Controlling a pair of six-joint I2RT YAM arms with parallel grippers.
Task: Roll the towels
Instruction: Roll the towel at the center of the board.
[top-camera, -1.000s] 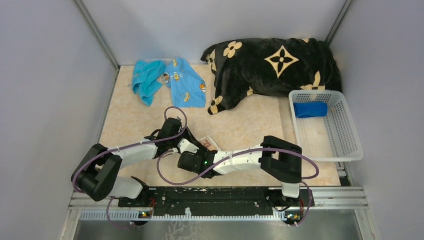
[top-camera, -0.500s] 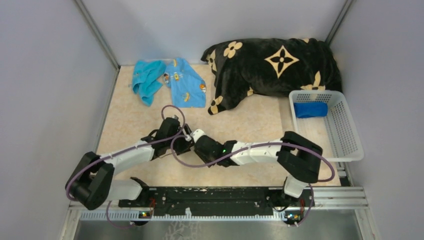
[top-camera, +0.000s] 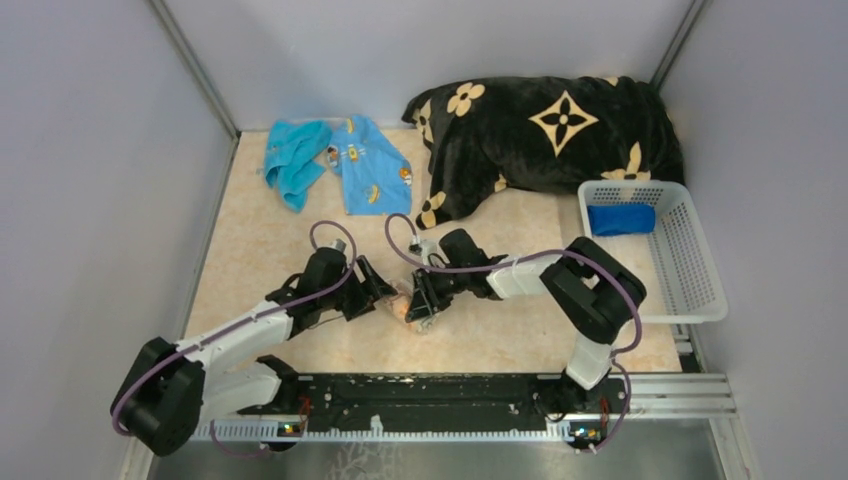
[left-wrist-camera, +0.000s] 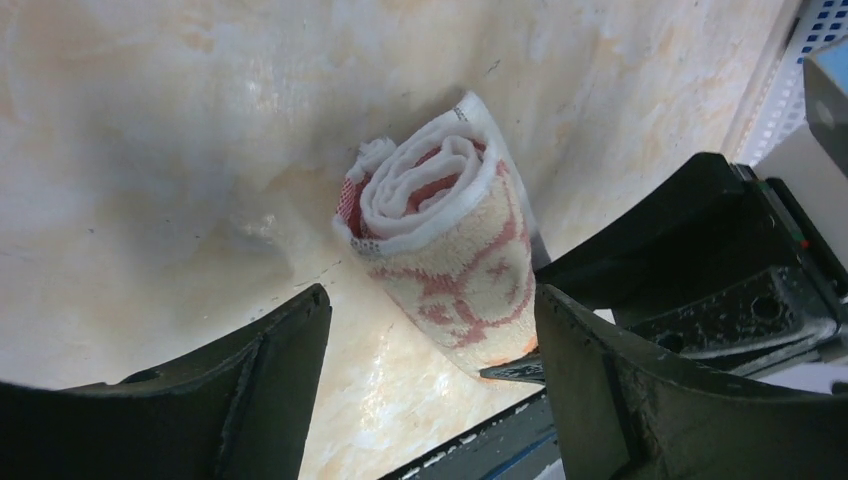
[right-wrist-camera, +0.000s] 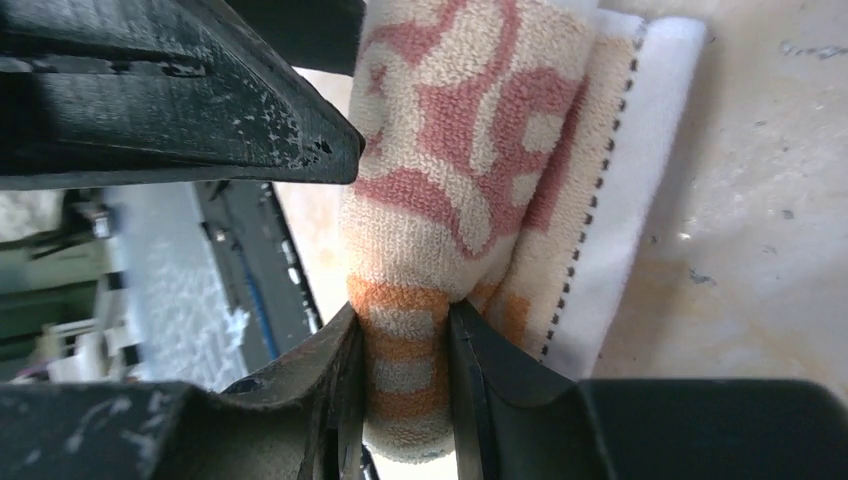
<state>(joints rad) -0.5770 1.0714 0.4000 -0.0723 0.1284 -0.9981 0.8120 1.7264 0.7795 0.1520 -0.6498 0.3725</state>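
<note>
Pinching one rolled towel (right-wrist-camera: 440, 190) (right gripper (right-wrist-camera: 404, 335)); three towels (top-camera: 293, 160) elsewhere.

We count four towels: turquoise towel (top-camera: 291, 160) and printed light-blue towel (top-camera: 373, 170), upper left; dark blue towel (top-camera: 620, 219), right; rolled red-patterned towel (top-camera: 411, 304), centre. One black blanket (top-camera: 550, 130), top, right of middle. One white basket (top-camera: 652, 275), right edge.

Rolled towel (top-camera: 404, 306) in right gripper (top-camera: 420, 300), just right of left gripper (top-camera: 378, 292); loose towels (top-camera: 372, 170), blanket (top-camera: 550, 135) behind; basket (top-camera: 702, 285), holding another towel (top-camera: 620, 219), well right.
</note>
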